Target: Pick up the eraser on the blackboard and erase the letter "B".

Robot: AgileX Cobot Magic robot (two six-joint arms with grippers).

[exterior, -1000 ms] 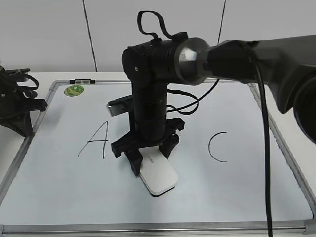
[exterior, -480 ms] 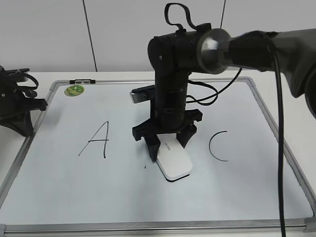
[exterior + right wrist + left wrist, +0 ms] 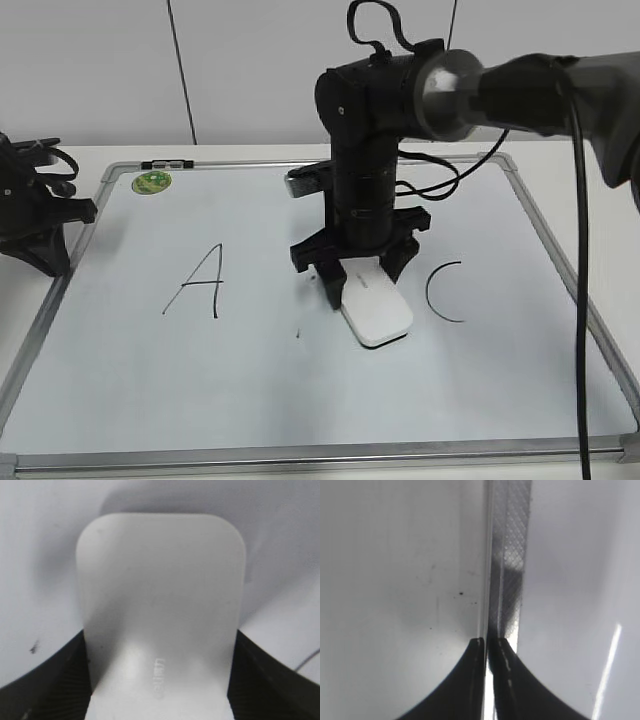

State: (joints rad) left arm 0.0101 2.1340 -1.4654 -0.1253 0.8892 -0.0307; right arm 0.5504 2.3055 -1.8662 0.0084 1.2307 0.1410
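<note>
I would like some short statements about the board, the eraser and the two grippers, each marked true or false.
1. The right gripper holds the eraser between its fingers. True.
2. A complete letter "B" stands between the "A" and the "C". False: only small black traces show there.
3. The green magnet sits near the far left corner of the blackboard. True.
4. The left gripper is wide open. False: its fingers are closed together, holding nothing.
5. The eraser lies on the "A". False: it is beside the "C".
</note>
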